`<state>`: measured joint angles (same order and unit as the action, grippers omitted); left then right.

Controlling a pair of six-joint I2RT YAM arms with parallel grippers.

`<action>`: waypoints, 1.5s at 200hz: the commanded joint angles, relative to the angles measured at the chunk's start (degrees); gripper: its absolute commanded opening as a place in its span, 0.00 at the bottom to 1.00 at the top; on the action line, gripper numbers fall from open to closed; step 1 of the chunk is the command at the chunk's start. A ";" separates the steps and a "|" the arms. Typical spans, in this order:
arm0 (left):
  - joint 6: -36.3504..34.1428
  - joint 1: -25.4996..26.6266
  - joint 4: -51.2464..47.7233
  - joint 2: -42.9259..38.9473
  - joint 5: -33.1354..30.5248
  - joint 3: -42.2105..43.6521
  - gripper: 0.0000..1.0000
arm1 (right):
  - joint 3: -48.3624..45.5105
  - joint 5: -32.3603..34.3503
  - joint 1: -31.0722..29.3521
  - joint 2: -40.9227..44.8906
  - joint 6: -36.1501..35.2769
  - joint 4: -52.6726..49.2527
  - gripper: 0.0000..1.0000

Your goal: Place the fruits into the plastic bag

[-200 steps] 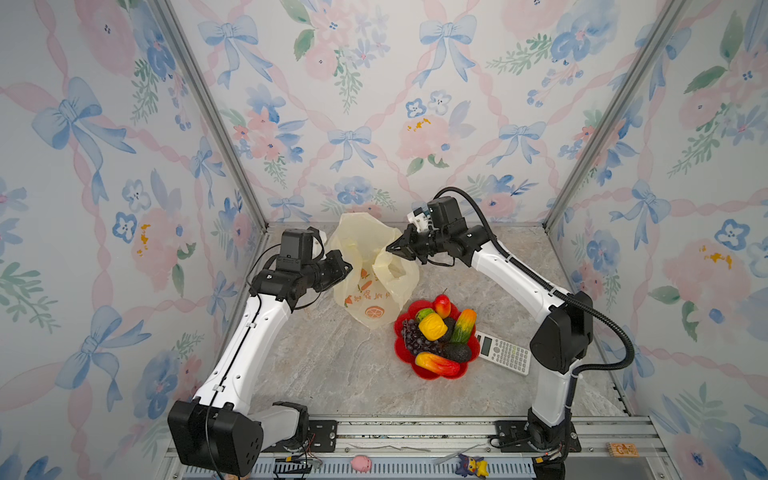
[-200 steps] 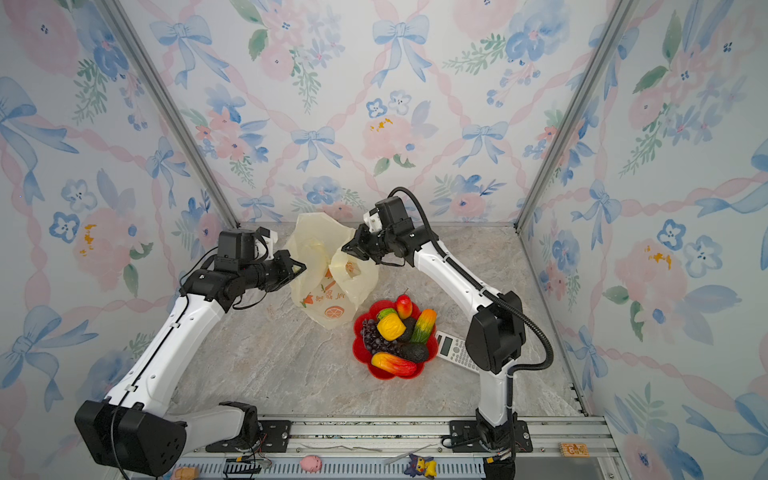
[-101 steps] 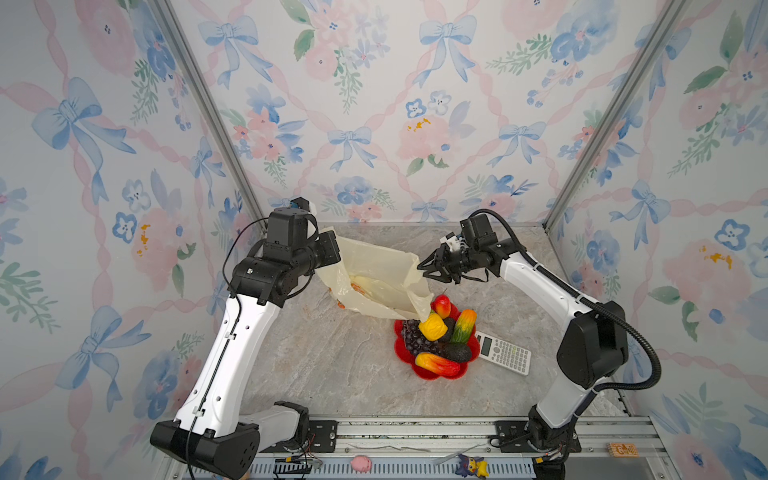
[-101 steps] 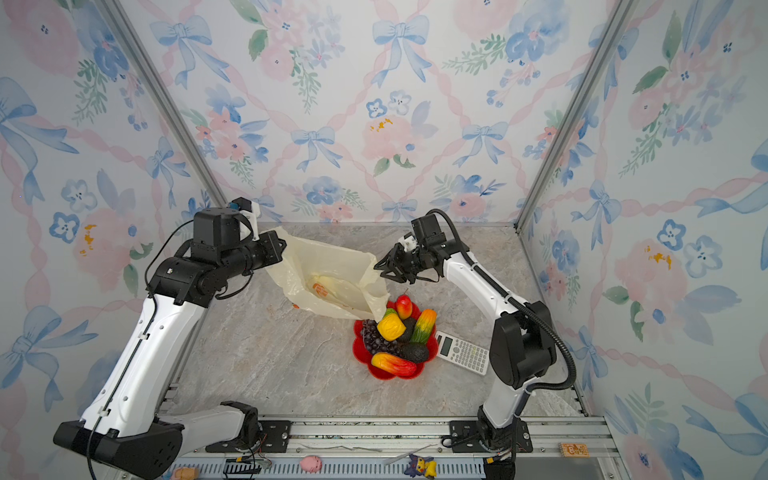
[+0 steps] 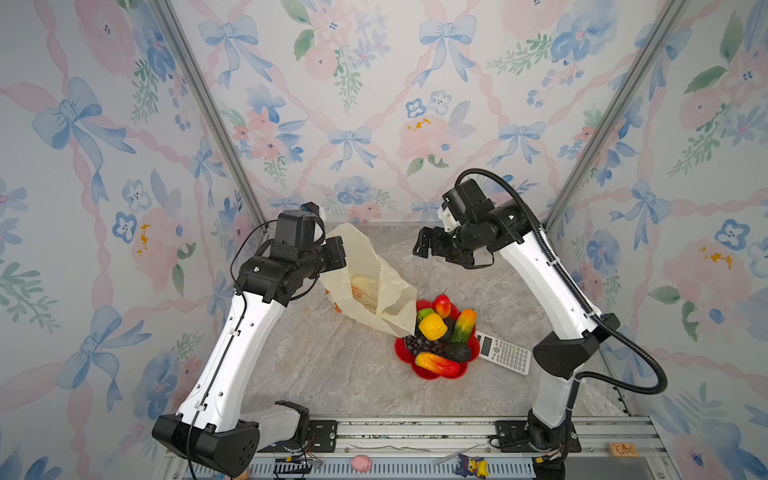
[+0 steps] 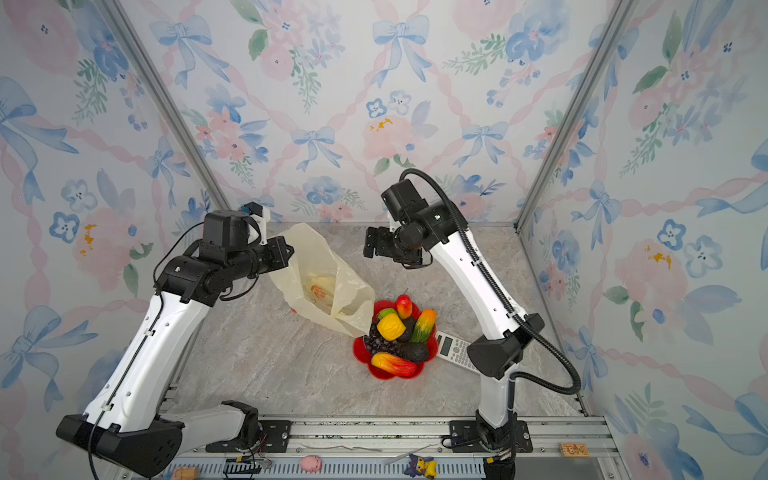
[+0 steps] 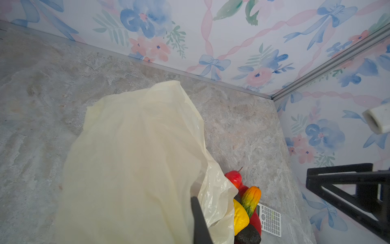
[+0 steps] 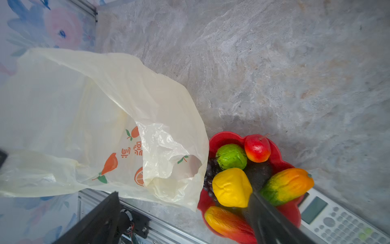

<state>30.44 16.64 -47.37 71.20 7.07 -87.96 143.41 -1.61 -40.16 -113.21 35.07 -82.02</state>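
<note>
plastic bag [image 5: 374, 286]: pale yellow, thin and crinkly, printed with orange fruit pictures; held up by one edge, its lower end sagging onto the stone tabletop [image 5: 332, 365] at about 10 o'clock from the dish, touching the dish rim.
bag mouth: in the right wrist view it gapes toward the dish, but the loose lip folds inward, so the opening looks slack.
fruits: none visibly in the bag; all piled in the red flower-shaped dish [image 5: 428, 372]: yellow lumpy fruit [image 5: 432, 326], red apple [image 5: 442, 305], green ball [image 8: 231, 156], green-orange mango [image 5: 464, 325], red-yellow mango [image 5: 436, 363], avocado [image 5: 457, 352], grape bunch [image 5: 417, 345].
left gripper [image 5: 334, 253]: clamped tight on the bag's upper edge, at 9 o'clock of the scene.
right gripper [image 5: 428, 249]: jaws spread wide, empty, raised above the table at 12 o'clock from the dish.
step: bag-holding set up; fruit picking not yet begun, by my judgement.
next move: right gripper descends onto a top fruit, likely apple or yellow one, without nudging the pile.
calculator [image 5: 505, 353]: at 3 o'clock, just beside the dish.
</note>
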 commanded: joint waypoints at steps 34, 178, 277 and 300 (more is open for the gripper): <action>0.54 0.84 -0.59 0.64 1.66 -0.40 0.00 | 6.90 9.52 -11.83 -9.99 6.07 -12.98 0.96; 5.69 4.35 -0.35 0.26 1.35 -1.84 0.00 | 1.69 24.69 -20.45 -14.38 9.40 -2.04 0.96; 8.40 3.10 -0.39 -0.97 2.25 -3.92 0.00 | -16.31 25.54 -17.60 -11.01 11.06 1.59 0.94; 7.85 1.13 -0.44 -1.34 4.01 -3.90 0.00 | -24.17 26.48 -14.48 -6.19 10.81 4.18 0.84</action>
<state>38.00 19.42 -49.01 71.29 8.47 -90.67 124.62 22.65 -58.30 -125.82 45.41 -79.72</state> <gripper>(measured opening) 0.050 0.873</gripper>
